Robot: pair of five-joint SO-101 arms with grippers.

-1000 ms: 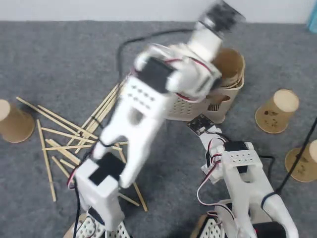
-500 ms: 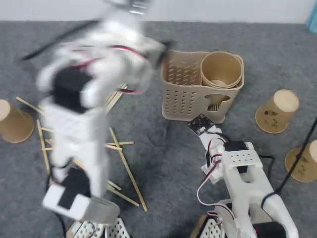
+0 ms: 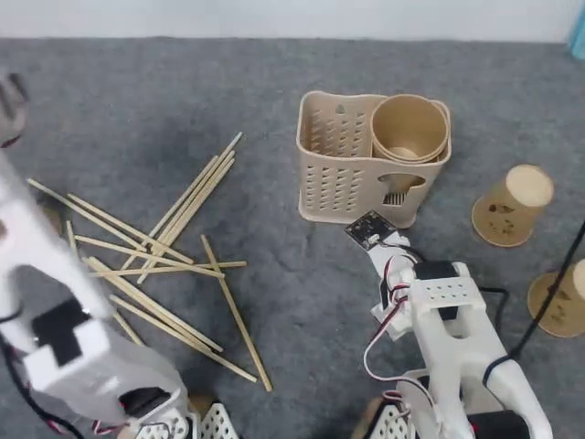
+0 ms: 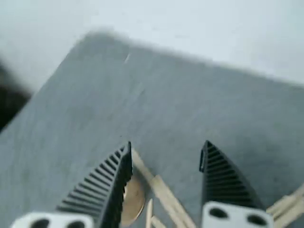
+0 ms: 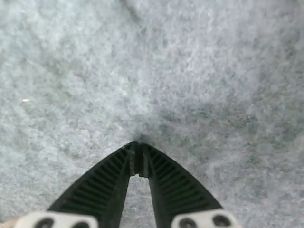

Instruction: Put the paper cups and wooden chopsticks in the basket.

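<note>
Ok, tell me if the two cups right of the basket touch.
Apart. The high view shows bare carpet between the farther cup and the nearer cup.

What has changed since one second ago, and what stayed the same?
The left arm swung from over the basket far to the left; its open left gripper now hangs above bare mat. No grasp or release shows. The right arm, the shut right gripper, the basket and the right-side cups stayed put.

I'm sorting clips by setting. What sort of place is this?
Likely a robot practice bench: a grey felt-like mat as work surface, two white arms standing at it, and chopsticks, paper cups and a basket as props.
</note>
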